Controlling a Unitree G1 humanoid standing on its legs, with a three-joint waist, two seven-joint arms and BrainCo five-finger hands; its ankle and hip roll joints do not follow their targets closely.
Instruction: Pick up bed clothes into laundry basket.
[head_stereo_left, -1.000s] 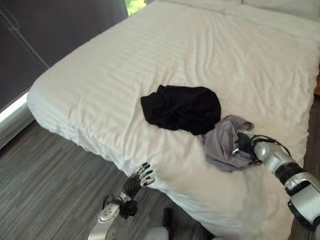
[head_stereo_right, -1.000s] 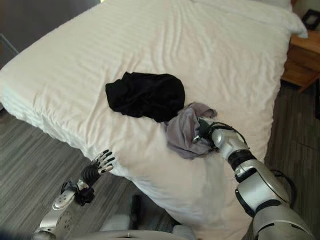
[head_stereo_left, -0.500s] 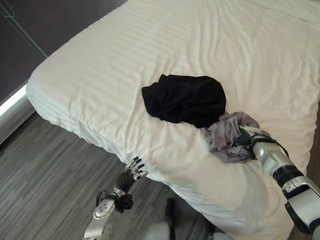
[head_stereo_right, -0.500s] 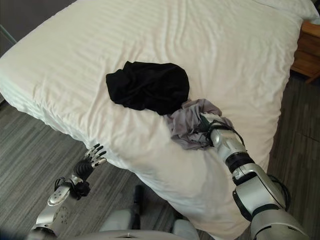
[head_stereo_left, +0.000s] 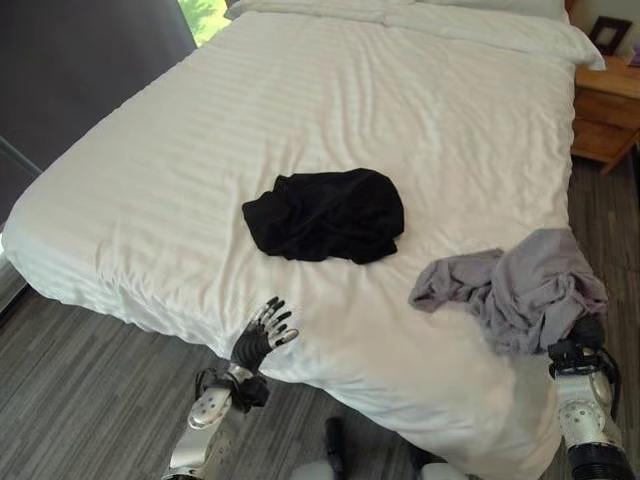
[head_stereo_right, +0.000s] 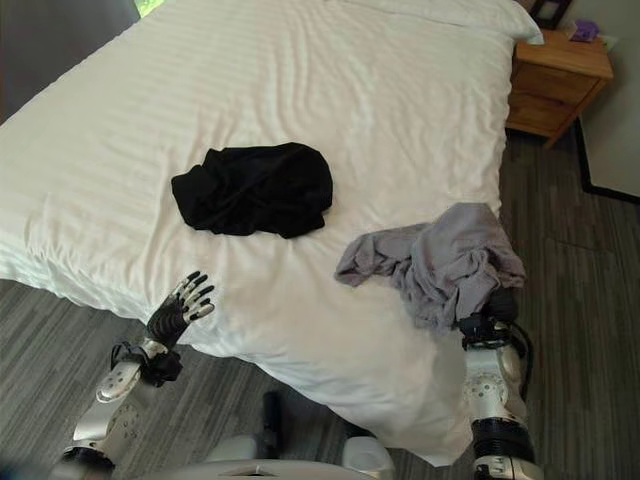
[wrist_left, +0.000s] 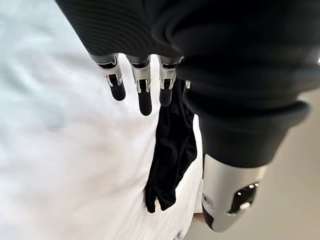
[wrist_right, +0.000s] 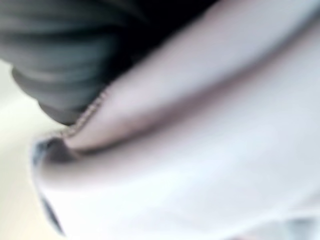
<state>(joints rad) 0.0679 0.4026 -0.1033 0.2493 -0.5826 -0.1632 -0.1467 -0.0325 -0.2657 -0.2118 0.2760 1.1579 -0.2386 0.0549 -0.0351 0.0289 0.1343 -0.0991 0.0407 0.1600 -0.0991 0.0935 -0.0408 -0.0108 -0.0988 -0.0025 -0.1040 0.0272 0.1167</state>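
Grey garment: soft crumpled grey cloth garment (head_stereo_left: 530, 290), light and limp, draped over right hand (head_stereo_right: 497, 308) at 4 o'clock; grip can't be told.
Black garment: floppy black bundle (head_stereo_left: 325, 214) on white bed (head_stereo_left: 420, 110); pinch a raised fold.
Left hand: (head_stereo_left: 262, 333) spread, empty, 7 o'clock.

The grey garment (head_stereo_right: 450, 262) drapes over the right hand (head_stereo_right: 497, 308), hiding its fingers; the nightstand (head_stereo_left: 606, 108) is cut by the edge
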